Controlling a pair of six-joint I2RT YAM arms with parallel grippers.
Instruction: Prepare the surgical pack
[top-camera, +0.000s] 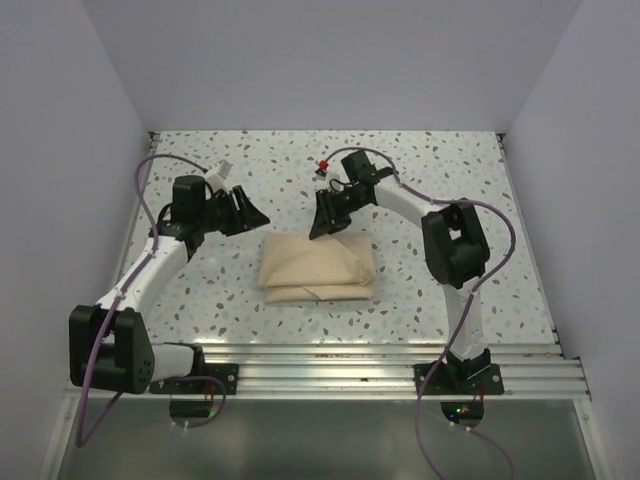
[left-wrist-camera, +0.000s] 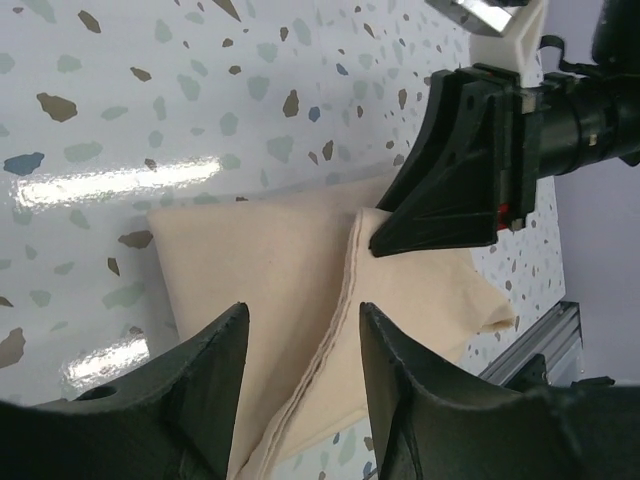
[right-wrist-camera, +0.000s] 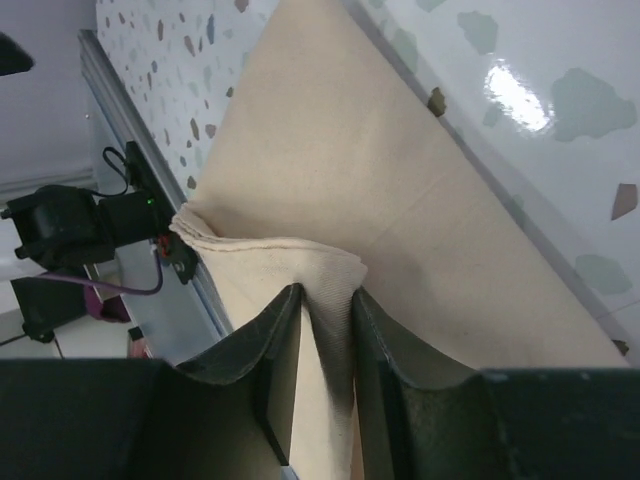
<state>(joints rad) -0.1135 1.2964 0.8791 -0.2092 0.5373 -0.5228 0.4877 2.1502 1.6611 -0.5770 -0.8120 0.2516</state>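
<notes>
Now | R claw angled down, clamped on surgical pack fold | L claw apart, hovering by pack's left corner

The pack is a plain beige cloth folded into a soft, pillow-like bundle, roughly rectangular, lying flat in the middle of the table. Layered edges show along its near side and a hemmed flap crosses the top. At its far edge a fold is raised, nipped by the right gripper
</notes>
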